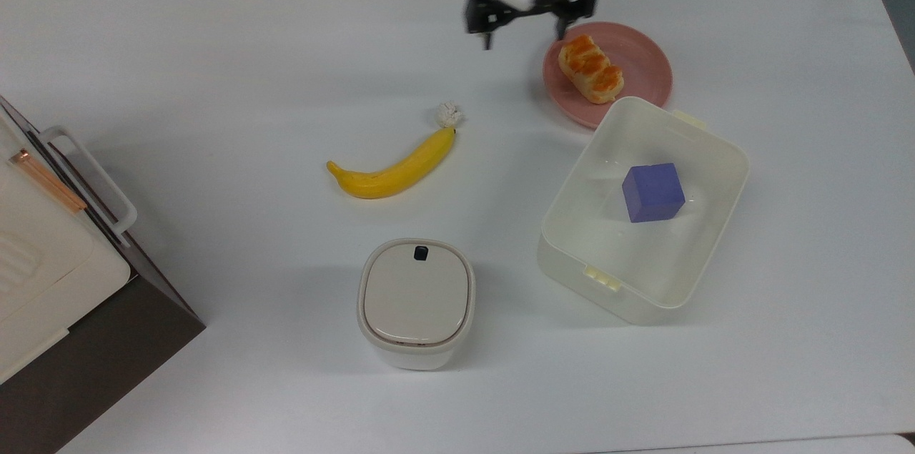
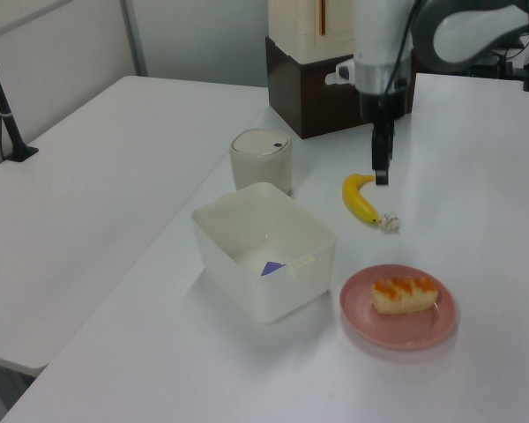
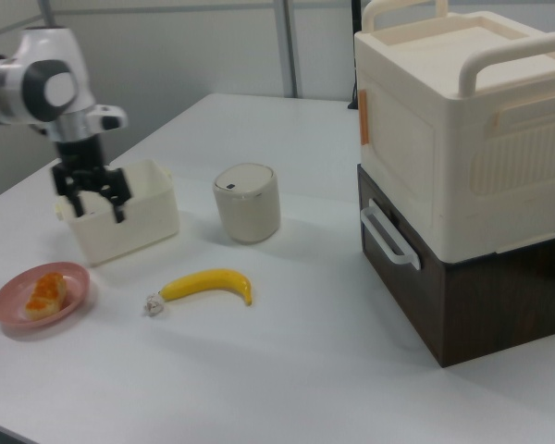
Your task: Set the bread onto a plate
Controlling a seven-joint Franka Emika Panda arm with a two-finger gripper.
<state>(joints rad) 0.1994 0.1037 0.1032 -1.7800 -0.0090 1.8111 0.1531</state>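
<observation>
The bread [image 1: 591, 69], pale yellow with glossy orange-brown bumps, lies on the round pink plate [image 1: 647, 61] at the far side of the table in the top view. It lies free there, bread [image 2: 406, 294] on plate [image 2: 397, 331] in the left view, and bread [image 3: 47, 291] on plate [image 3: 17, 310] in the right view. My gripper [image 1: 523, 38] hangs high above the table, to the top view's left of the plate. The gripper [image 3: 96, 209] is open with nothing between its fingers. In the left view the gripper [image 2: 381, 172] hovers over the banana's far end.
A yellow banana [image 1: 393, 168] with a crumpled white scrap [image 1: 449, 114] lies mid-table. A white tub [image 1: 568, 269] holding a purple cube [image 1: 652, 191] stands right next to the plate. A lidded white canister [image 1: 417, 302] and a cream-and-brown box stack [image 1: 43, 275] stand nearer the top view's left.
</observation>
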